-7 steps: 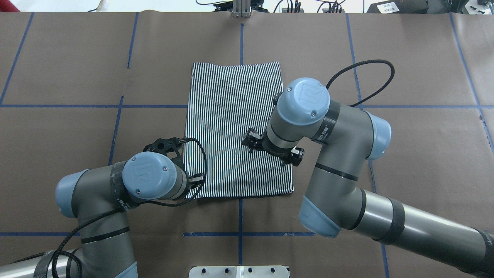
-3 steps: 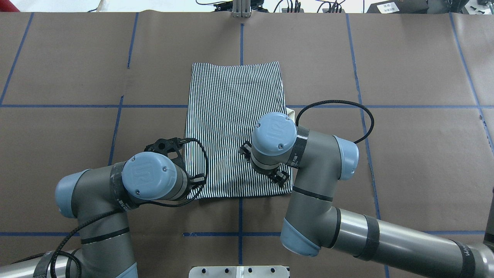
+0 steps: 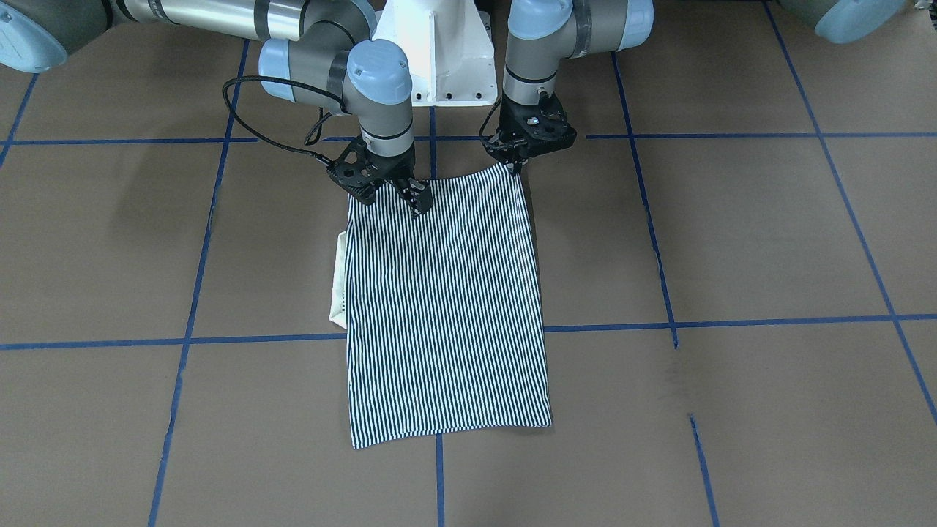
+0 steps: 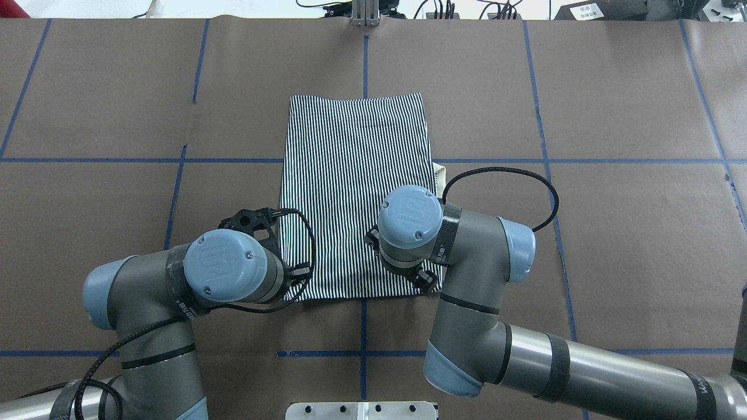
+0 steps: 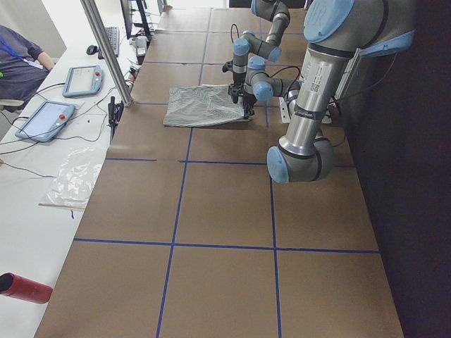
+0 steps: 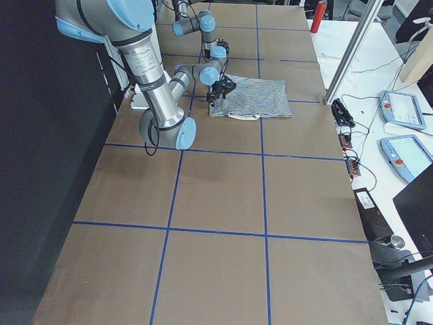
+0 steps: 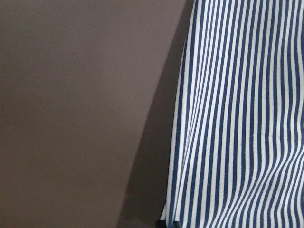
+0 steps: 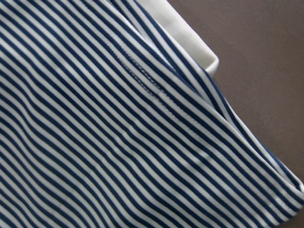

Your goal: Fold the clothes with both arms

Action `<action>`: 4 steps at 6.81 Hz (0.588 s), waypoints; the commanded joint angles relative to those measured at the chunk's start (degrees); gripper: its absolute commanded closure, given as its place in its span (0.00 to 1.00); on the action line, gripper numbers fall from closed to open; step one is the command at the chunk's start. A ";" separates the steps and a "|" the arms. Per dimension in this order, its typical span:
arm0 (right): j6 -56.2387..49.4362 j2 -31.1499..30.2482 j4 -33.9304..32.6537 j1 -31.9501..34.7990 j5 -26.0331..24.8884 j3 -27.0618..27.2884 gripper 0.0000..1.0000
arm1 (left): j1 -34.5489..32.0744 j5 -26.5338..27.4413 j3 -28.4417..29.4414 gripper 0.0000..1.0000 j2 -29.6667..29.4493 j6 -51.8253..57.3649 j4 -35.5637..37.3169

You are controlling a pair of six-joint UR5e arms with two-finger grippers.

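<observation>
grasping step: left gripper [image 3: 516,162] looks pinched on striped polo shirt's [image 3: 446,307] robot-side corner; right gripper [image 3: 392,196], spread open at the other corner, empty, should close next.

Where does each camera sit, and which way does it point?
Front: across the table, facing left arm, right arm, shirt.
Overhead: behind both arms, looking down on them.
Left side: table's end; left arm nearest.
Right side: opposite end; right arm nearest.
Left wrist: close over shirt's edge; no arm.
Right wrist: close over collar; no arm.
All six share the shirt.
</observation>
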 commanded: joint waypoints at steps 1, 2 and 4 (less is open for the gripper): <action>0.25 0.01 -0.86 -0.17 0.01 -0.06 0.00 | 0.00 0.00 0.05 1.00 0.03 0.00 0.00; 0.25 0.01 -0.87 -0.17 0.01 -0.06 0.01 | 0.00 0.00 -0.03 1.00 0.03 0.00 0.00; 0.25 0.10 -0.87 -0.17 0.01 -0.32 0.09 | 0.00 0.08 -0.03 1.00 0.03 0.00 0.00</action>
